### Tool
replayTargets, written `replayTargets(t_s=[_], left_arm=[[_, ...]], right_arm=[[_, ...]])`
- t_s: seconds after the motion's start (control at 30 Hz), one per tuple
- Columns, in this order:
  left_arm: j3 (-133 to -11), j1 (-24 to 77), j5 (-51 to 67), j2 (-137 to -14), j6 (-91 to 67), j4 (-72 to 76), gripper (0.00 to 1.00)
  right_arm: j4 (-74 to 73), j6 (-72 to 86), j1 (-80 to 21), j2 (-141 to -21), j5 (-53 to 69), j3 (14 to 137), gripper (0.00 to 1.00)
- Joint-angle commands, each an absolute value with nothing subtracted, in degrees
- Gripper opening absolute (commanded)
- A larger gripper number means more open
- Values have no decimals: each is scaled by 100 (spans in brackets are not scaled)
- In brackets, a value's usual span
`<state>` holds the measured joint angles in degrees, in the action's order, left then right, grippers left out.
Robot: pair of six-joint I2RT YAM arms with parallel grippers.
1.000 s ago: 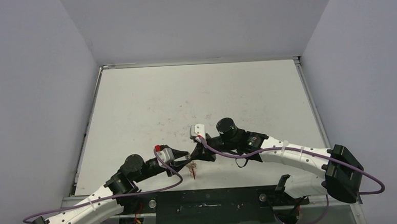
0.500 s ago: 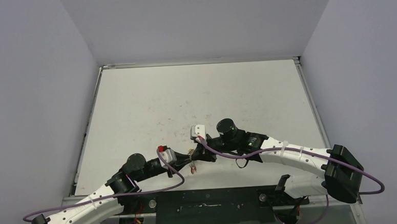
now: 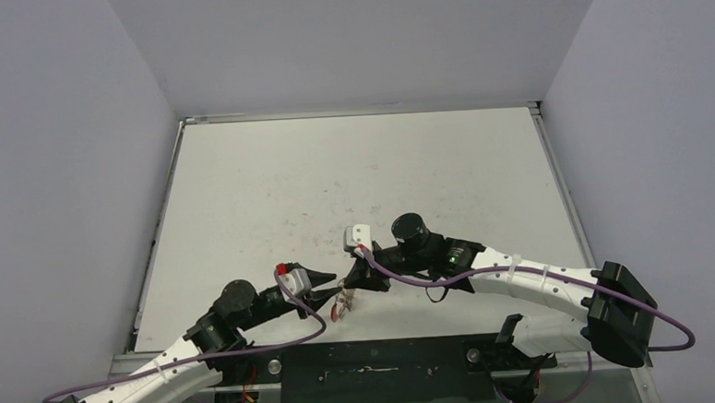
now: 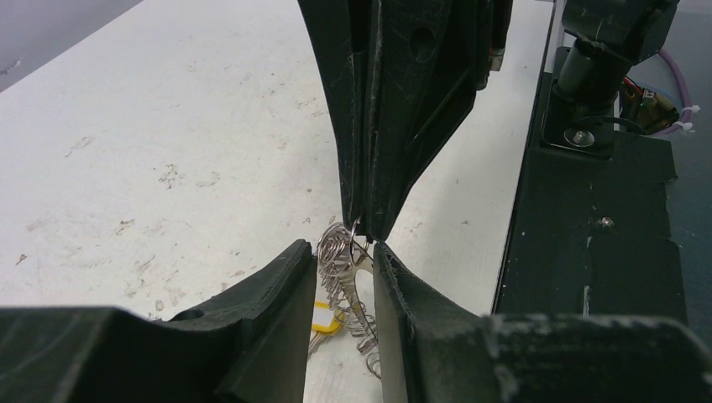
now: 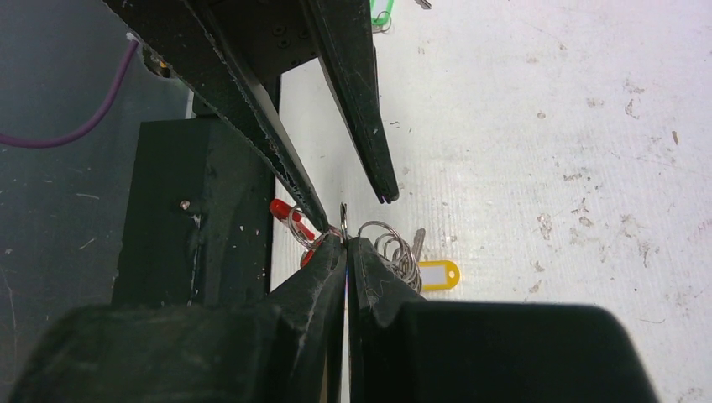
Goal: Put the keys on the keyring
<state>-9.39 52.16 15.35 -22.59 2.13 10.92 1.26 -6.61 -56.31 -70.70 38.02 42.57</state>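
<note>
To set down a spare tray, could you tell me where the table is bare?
Bare: the far half of the table, and both its side margins. Crowded: near-centre, where the left gripper and right gripper meet at the keyring and keys.

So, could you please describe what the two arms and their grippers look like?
Both the left arm and right arm have white perforated shells, black joints and black bases. A purple cable loops along each. The left gripper and right gripper are black, with long, tapering, scuffed fingers, and a small white block sits behind each.
</note>
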Motion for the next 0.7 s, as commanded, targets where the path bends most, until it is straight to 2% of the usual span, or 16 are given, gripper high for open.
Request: replayTargets(t_s=[0.0, 0.43, 0.67], left_arm=[[-1174, 5212, 1373, -2109, 173, 922, 29], [-1084, 5212, 1244, -1659, 42, 887, 28], [-1090, 5212, 1593, -1830, 32, 800, 25]], right_arm=[[641, -645, -5635, -6842, 4067, 4272, 0], [615, -688, -5633, -6900, 4085, 4253, 0], [645, -630, -5620, -6876, 4026, 4288, 0]])
